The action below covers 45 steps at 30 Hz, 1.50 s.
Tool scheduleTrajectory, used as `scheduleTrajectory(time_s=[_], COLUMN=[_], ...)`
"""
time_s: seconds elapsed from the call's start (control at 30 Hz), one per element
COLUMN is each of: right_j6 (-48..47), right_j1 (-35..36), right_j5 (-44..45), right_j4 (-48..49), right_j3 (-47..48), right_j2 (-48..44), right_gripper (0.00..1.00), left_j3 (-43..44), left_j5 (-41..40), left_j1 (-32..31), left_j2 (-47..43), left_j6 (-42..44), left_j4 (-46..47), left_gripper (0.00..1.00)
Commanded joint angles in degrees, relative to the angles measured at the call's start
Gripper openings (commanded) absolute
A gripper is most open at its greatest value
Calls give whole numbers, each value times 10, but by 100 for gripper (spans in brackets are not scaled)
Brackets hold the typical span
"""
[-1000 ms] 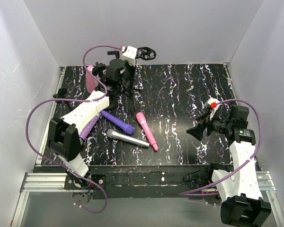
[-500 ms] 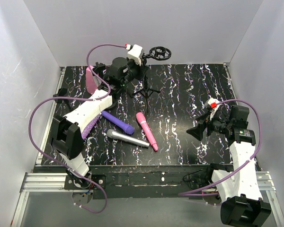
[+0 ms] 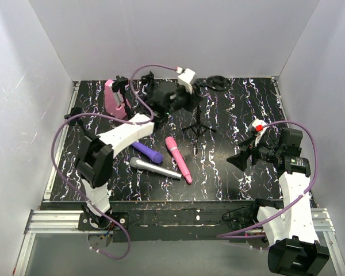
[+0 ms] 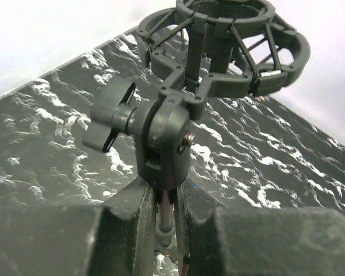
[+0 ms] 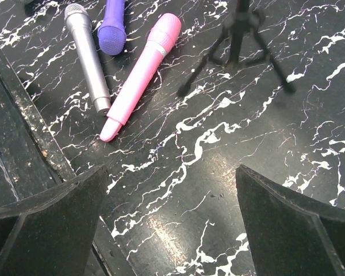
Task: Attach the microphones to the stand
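While three microphones lay loose on the black marbled table (image 3: 247, 103), we saw the left gripper (image 3: 181, 99) reached toward the back middle and pinched on the thin pole of the microphone stand (image 3: 200, 112). In the left wrist view that pole ran up between the two padded fingers (image 4: 126, 230) to a swivel joint with a clamp knob (image 4: 108, 115), and the empty shock mount (image 4: 230, 46) sat just above. From the top the stand leaned, its shock mount (image 3: 218, 82) toward the back wall and its tripod legs (image 3: 198, 126) nearer us; we could not tell whether the feet touched the table. The microphones lay nearer us and to the left of that gripper, well apart from it. The purple microphone (image 3: 148, 152) had its tail under the left arm, the pink microphone (image 3: 178, 158) lay just to its right, and the silver-grey microphone (image 3: 155, 169) lay nearest us, its tail just beside the pink one. The right gripper (image 3: 238, 160) hung at the right, jaws spread wide and holding nothing, facing the three microphones across bare table. A pink wedge-shaped box (image 3: 112, 98) stood at the back left.
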Motion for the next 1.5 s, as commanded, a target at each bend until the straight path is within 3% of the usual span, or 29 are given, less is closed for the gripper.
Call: scheduleTrajectory(time_s=[0.0,0.23,0.4,0.43,0.5,0.73,1.07,1.3,1.47], right_j6=[-12,-14,-15,-16,-17,-20,-26,-24,-33], right_j1=[-2,-2,-2,-2,-2,-3,-8,-21,-25], right_j5=[3,3,3,3,5,8,14,-1,8], right_j4=[7,5,4,3,3,4,1,-1,-7], right_j3=[1,0,1,1,1,-1,-1,-2,0], right_j2=[-3,-4,2,3,3,4,3,23,15], right_gripper=[98,98,98,98,98,98,98,98,98], left_j3=[44,-11,-59,-64,-74,-108,-258,-358,-383], left_j5=[-4,-21,-31,-34,-43,-88,-187,-241,-288], left_j1=[-49,-57,-57,-57,-57,-58,-55,-51,-50], left_j2=[33,24,-22,-30,-50,-141,-331,-435,-455], left_j6=[43,68,63,61,55,48,-69,-239,-369], left_j4=[19,17,7,2,-9,-68,-170,-211,-299], left_gripper=[0,3,44,56,69,97,98,98,98])
